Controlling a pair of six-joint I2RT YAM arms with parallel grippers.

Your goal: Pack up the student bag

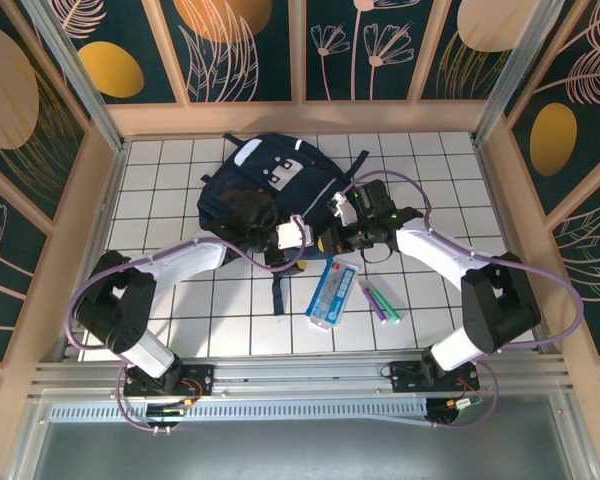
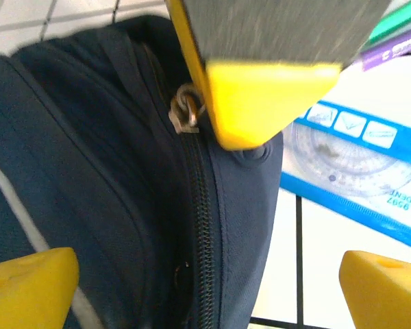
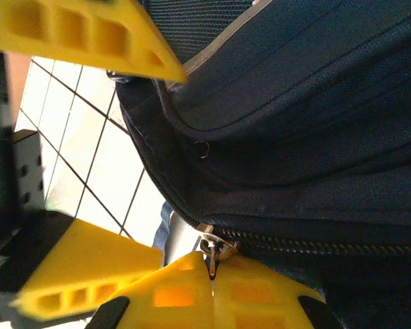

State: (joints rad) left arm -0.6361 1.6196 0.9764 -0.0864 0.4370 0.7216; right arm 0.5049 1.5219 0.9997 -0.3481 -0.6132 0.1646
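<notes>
The student bag (image 1: pixel 265 185), navy-blue with a light grey flap, lies at the back middle of the tiled table. Its near end reaches both grippers. My right gripper (image 3: pixel 212 281) is shut on the metal zipper pull (image 3: pixel 211 248) at the end of the bag's zip (image 3: pixel 315 245). In the left wrist view that pull (image 2: pixel 185 113) hangs under a yellow right finger (image 2: pixel 267 89). My left gripper (image 2: pixel 205 295) is open, one finger on each side of the bag's zipped edge (image 2: pixel 202 226), holding nothing. From above, the left gripper (image 1: pixel 292 252) and right gripper (image 1: pixel 318 243) nearly meet.
A blue and clear geometry set (image 1: pixel 332 292) lies flat on the tiles just in front of the grippers. Green and purple pens (image 1: pixel 382 300) lie to its right. A dark strap (image 1: pixel 278 290) trails from the bag toward the near edge. Wooden walls enclose the table.
</notes>
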